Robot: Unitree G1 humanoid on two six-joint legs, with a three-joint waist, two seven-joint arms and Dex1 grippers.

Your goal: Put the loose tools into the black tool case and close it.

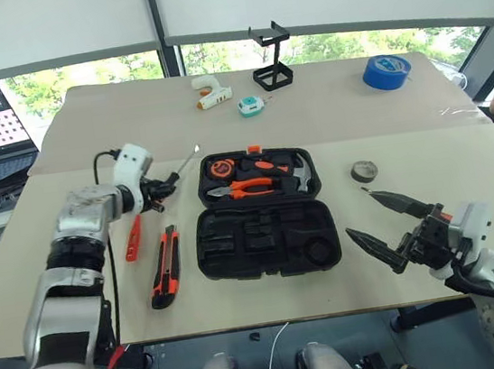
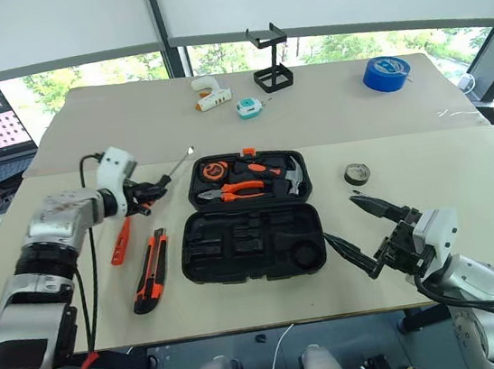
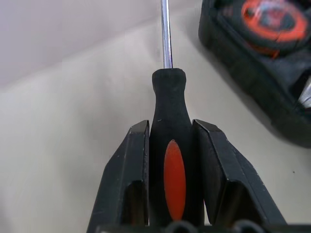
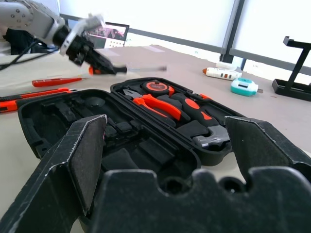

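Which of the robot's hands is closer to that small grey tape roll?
Right. The right gripper hovers open just in front of the grey tape roll; the left gripper is across the open case.

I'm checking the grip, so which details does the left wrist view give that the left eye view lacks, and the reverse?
Left wrist view: the left gripper shut on the black-and-orange screwdriver, both fingers against its handle.
Left eye view: the open right gripper, the utility knife, slim orange tester screwdriver and grey tape roll on the table.
Both: the screwdriver's shaft and the open black tool case.
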